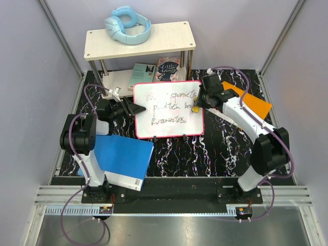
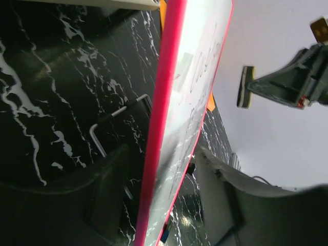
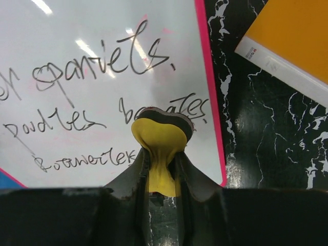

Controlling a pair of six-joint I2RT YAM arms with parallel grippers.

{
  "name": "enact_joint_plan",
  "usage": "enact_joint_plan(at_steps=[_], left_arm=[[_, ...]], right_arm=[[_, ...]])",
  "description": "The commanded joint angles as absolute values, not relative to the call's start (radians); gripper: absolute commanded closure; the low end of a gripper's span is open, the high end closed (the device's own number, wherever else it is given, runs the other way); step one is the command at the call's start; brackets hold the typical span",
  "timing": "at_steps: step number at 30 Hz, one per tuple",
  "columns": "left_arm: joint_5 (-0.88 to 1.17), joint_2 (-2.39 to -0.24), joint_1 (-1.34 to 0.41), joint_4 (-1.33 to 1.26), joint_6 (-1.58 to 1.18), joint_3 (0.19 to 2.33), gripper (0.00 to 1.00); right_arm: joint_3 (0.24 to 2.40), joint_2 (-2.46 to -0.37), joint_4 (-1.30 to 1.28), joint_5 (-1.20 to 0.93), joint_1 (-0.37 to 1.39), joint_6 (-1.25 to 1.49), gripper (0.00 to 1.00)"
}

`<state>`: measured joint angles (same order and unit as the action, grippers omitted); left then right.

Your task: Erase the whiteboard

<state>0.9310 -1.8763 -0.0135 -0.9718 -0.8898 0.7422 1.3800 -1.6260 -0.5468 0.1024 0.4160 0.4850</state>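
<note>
Nearest the bases, a blue book [image 1: 123, 156] lay beside the left arm. Beyond it, mid-table, the whiteboard [image 1: 169, 120] sat between both arms. The left gripper [image 1: 136, 108] straddled its left rim; it had not yet clamped. The right gripper [image 1: 199, 104] pinched a yellow eraser [image 3: 160, 136] near the board's right side, apparently not touching. All 3 handwritten lines were readable, so the erasing looked not yet begun.

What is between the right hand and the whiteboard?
A yellow eraser, pinched in the right hand; the right wrist view shows it.
</note>
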Motion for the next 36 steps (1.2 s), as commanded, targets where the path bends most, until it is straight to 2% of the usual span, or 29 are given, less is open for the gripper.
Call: enact_joint_plan(at_steps=[1,8,9,11,16,27,36], left_arm=[[0.957,-1.871,-0.028,-1.069,-0.87,0.779,0.51],[0.865,-1.838,-0.028,-0.797,-0.71,0.79,0.8],[0.845,-1.836,-0.029,-0.773,-0.684,0.793,0.9],[0.813,-1.832,-0.028,-0.712,-0.66,0.798,1.0],[0.736,-1.819,-0.028,-0.64,-0.583,0.781,1.0],[0.738,-1.836,-0.023,-0.644,-0.558,0.773,1.0],[0.739,-1.836,-0.04,-0.623,-0.531,0.782,1.0]], right_arm=[[1.431,-1.667,-0.534,0.034,0.38,0.4,1.0],[1.477,-1.755,-0.537,0.023,0.371,0.301,1.0],[1.489,-1.762,-0.537,0.032,0.37,0.287,1.0],[1.5,-1.781,-0.535,0.052,0.371,0.247,1.0],[1.506,-1.795,-0.502,0.077,0.367,0.192,1.0],[1.47,-1.859,-0.413,0.146,0.35,0.103,1.0],[1.44,-1.908,-0.359,-0.029,0.362,0.132,1.0]])
